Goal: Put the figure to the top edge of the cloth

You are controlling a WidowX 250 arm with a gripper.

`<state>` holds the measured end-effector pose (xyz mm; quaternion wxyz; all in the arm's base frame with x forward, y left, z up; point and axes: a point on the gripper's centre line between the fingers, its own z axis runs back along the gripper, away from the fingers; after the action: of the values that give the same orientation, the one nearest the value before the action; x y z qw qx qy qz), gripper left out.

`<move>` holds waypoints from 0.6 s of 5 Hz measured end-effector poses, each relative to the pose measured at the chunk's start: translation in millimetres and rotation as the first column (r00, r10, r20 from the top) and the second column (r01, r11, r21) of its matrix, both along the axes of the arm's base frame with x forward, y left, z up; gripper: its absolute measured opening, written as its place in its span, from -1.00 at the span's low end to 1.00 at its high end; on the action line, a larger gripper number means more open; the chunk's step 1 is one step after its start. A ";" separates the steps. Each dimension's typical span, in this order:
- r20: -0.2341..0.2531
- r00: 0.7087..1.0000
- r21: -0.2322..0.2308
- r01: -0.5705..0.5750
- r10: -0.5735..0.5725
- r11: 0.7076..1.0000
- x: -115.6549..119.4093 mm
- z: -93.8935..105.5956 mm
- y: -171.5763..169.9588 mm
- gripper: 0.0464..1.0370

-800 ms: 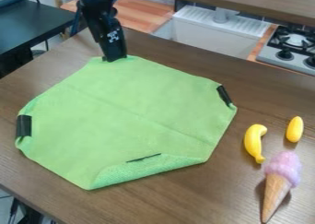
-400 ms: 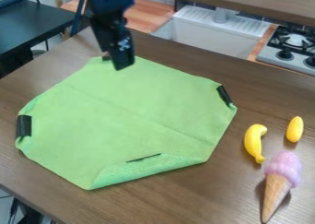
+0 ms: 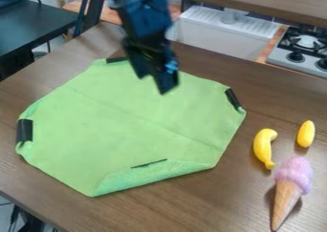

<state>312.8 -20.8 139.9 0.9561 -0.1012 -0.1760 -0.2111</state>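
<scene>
Gripper (image 3: 154, 84) hangs over the upper part of the green cloth (image 3: 127, 116), just inside its far edge. Fingers look open, tips apart, nothing seen gripped, so it's likely ready for a pickup or done with a release.

Cloth lies mostly flat on the wooden table (image 3: 211, 197), near side folded over, probably just how it was spread. Black strips sit at the left corner (image 3: 24, 130), right corner (image 3: 233, 98) and top edge (image 3: 117, 60); could be there to hold or mark the folded bits.

Task's thing: can't tell which item "figure" means. Candidates are on the table right of the cloth: banana (image 3: 264, 148), small yellow oval toy (image 3: 306, 133), ice cream cone (image 3: 289, 190). All lie off the cloth, apart from the gripper, so none is at the top edge. If one is the target, the arm needs to go right and down, grip, then bring it to the strip on the far side. Cone's rounded top could roll or slip; banana wants a grip across its middle.
</scene>
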 end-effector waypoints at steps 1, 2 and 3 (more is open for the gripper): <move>-0.001 1.000 -0.042 -0.010 0.010 0.999 -1.1 -4.7 -26.1 0.93; 0.030 1.000 -0.058 0.007 -0.006 0.998 -0.2 -4.5 -63.1 0.93; 0.032 0.999 -0.052 0.006 -0.004 0.999 -2.0 -7.3 -87.8 0.93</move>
<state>310.7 -108.6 132.6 0.9498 -0.1232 -0.1963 -0.2103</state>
